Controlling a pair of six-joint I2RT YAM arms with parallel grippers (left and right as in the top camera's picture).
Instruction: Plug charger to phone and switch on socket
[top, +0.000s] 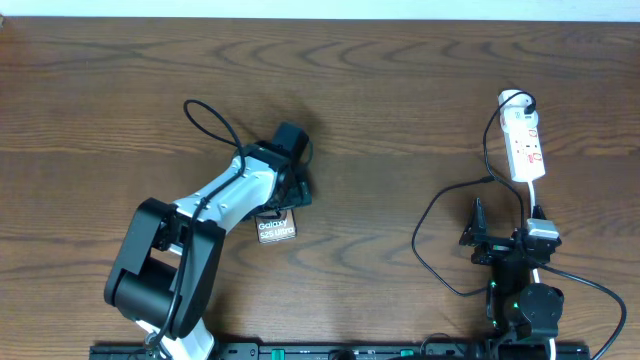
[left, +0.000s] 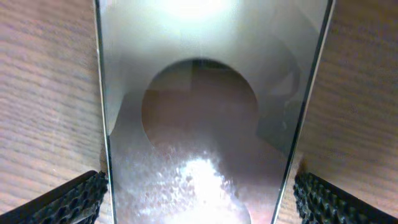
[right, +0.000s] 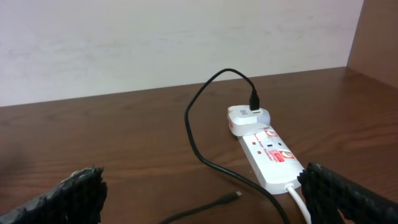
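The phone lies flat on the wooden table, "Galaxy" lettering up. In the left wrist view the phone fills the frame, shiny grey-brown with a large round mark. My left gripper straddles it, one finger close beside each long edge, with a thin gap on the right. The white socket lies at the far right. The charger cable runs from a white adapter on the socket, and its plug tip lies loose on the table. My right gripper is open and empty near it.
The socket's white cord runs toward my right arm's base. The charger cable loops wide across the table left of the right arm. A pale wall stands behind the table's far edge.
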